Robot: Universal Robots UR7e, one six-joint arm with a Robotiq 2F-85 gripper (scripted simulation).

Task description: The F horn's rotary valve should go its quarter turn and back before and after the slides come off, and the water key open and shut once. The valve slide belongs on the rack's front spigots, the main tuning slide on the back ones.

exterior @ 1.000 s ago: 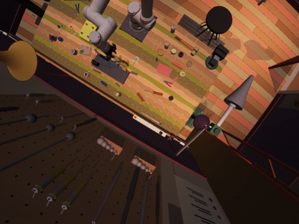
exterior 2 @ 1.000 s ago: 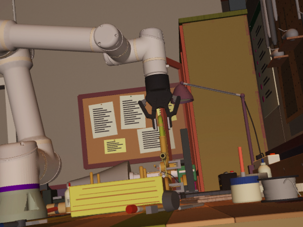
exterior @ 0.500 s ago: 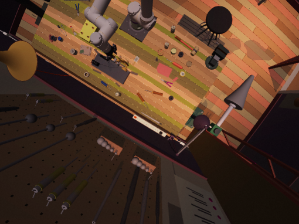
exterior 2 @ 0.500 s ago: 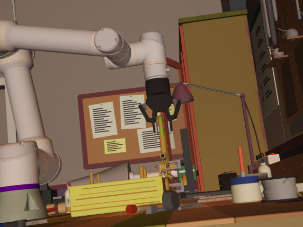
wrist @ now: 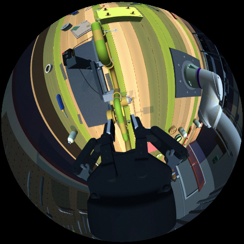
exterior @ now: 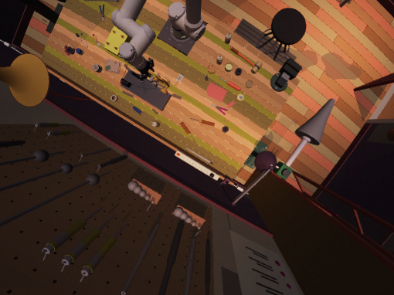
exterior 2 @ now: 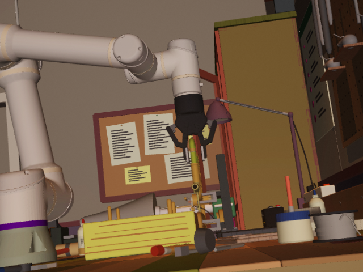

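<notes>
On the grey mat in the middle of the bench the F horn's brass tubing stands clamped upright in a grey fixture (wrist: 107,96). A green U-shaped slide (exterior 2: 192,149) tops the tube, and in the wrist camera a larger green slide (wrist: 101,46) shows further along the tubing. The yellow rack (exterior 2: 137,235) with brass spigots lies on the bench to the left of the horn (wrist: 119,14). My gripper (exterior 2: 194,152) points straight down over the top slide, with its fingers on either side of the green bend (wrist: 121,124). The gripper is open and holds nothing.
A cork board with papers and a tall brown cabinet (exterior 2: 264,117) stand behind the horn, and a purple desk lamp (exterior 2: 218,112) hangs close beside my gripper. Small tools, a white tub (exterior 2: 294,227) and a grey reel (exterior 2: 334,225) lie scattered over the bench.
</notes>
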